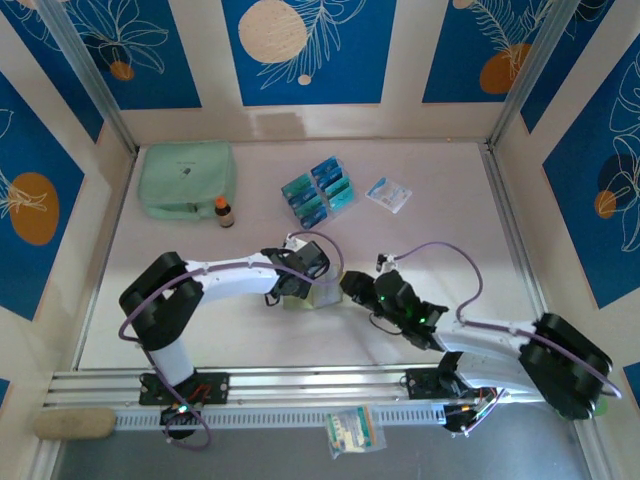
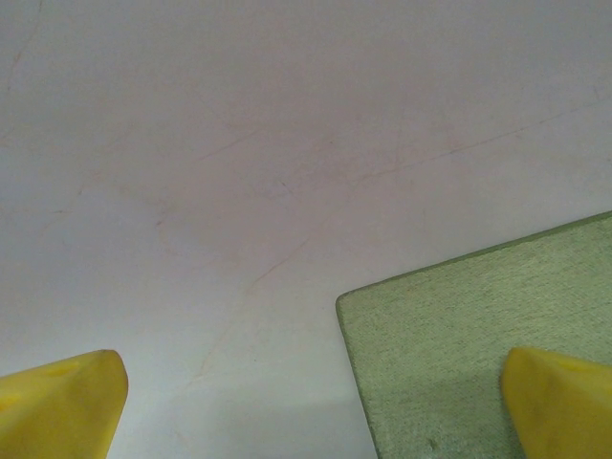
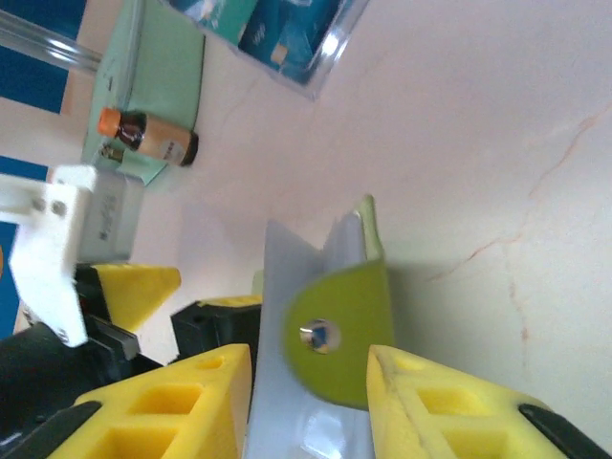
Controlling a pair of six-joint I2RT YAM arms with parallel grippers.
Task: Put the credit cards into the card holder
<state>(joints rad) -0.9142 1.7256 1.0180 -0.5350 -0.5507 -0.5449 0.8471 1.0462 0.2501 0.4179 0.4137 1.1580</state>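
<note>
White table point(image 1: 450, 215) | left gripper point(image 2: 311, 368) spread wide over wallet point(image 2: 478, 306) corner | right gripper point(image 3: 308, 352) straddles wallet flap, grip unclear

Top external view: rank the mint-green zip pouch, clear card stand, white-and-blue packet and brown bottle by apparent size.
1. mint-green zip pouch
2. clear card stand
3. white-and-blue packet
4. brown bottle

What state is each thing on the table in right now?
Olive-green folding wallet: open, flap raised.
Teal and blue cards: standing in clear plastic tiered stand.
Brown orange-capped bottle: upright, capped.
Mint-green zip pouch: closed.
Left tool: wide open above wallet.
Right tool: parted around flap; grip unclear.
</note>
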